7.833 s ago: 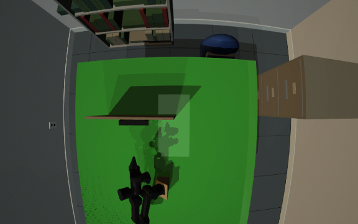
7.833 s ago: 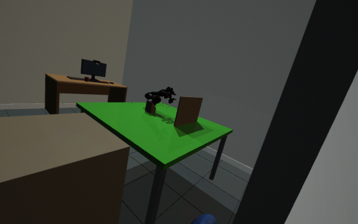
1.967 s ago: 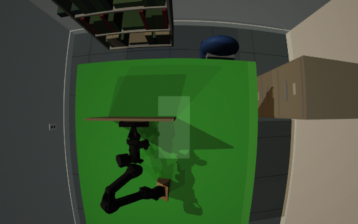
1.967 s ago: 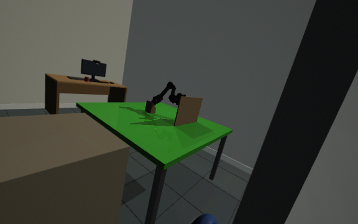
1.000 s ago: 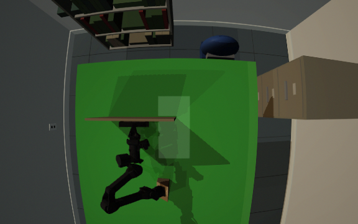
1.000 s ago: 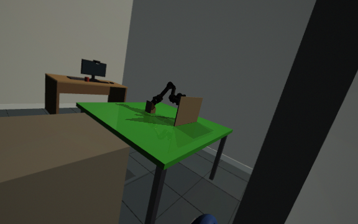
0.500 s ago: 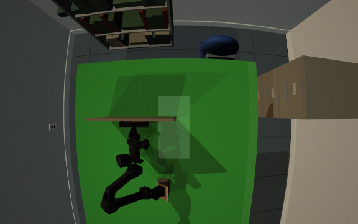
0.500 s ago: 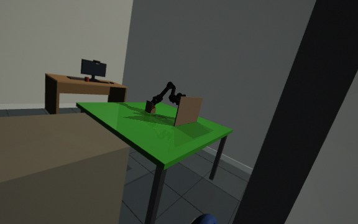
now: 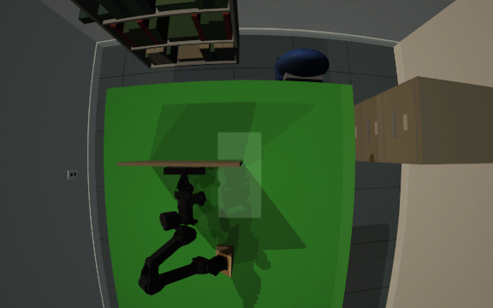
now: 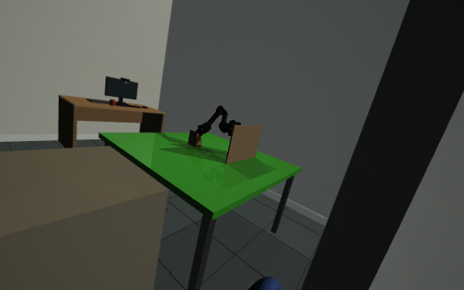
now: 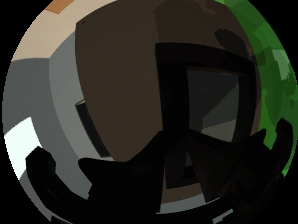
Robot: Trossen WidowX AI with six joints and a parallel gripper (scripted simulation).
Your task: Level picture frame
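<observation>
The picture frame point(image 9: 195, 170) point(image 11: 172, 95) is black with a grey picture. In the top view it is a dark bar seen from above, along the arm's side of the upright brown board point(image 9: 225, 163) point(image 10: 246, 142) point(image 11: 117, 85). The board hides it in the exterior view. My gripper point(image 9: 184, 174) point(image 11: 173, 133) is shut on the frame's left bar as the wrist view shows it, one finger on each side. The fingers hide the lower part of the frame. The screw and notched strip are hidden. The frame's tilt is hard to tell from these views.
The board stands on the green table point(image 9: 306, 128) point(image 10: 167, 161). The folded black arm point(image 9: 165, 257) point(image 10: 220, 110) reaches from its brown base block point(image 9: 224, 249) to the frame. A bookshelf point(image 9: 182, 32), a blue chair point(image 9: 302, 62) and cabinets point(image 9: 456, 124) stand beyond the table's edges.
</observation>
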